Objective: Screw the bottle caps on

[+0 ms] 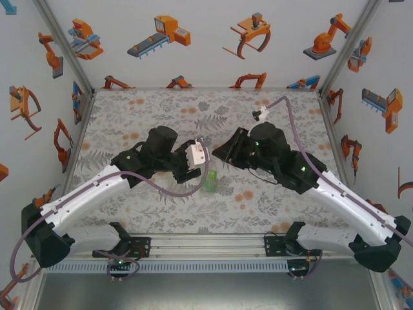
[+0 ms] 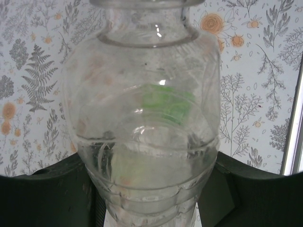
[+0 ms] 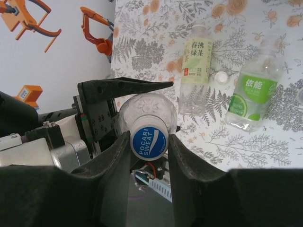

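- Right jaws: one each side of the small blue round plastic screw cap (image 3: 149, 142), right up against it. Can't tell if they're pinching it or just off it.
- Blue cap sits on the neck of the clear unlabelled plastic bottle (image 2: 147, 127). Can't see the threads, so can't tell how tight it is.
- Left jaws: clenched on that bottle's body, holding it up off the floral-patterned worktop (image 3: 265, 142), neck twd the right arm.
- Risk: cap only part-threaded or crooked. If right jaws let go early it could sit loose or drop.
- Risk: thin clear wall could squash or slip round in the left jaws under twist, so the cap turns w/o tightening.
- Risk: both wrists v. close together, so a big re-grip swing could knock them.
- Around: clear bottle w/ pale yellow label (image 3: 196, 61) and clear bottle w/ green label (image 3: 253, 92) lie on the worktop beyond, both uncapped by the look of it.
- Tiny white round cap (image 3: 220, 77) lies btwn those two, near both. Tight spot: reaching for it could nudge either bottle.
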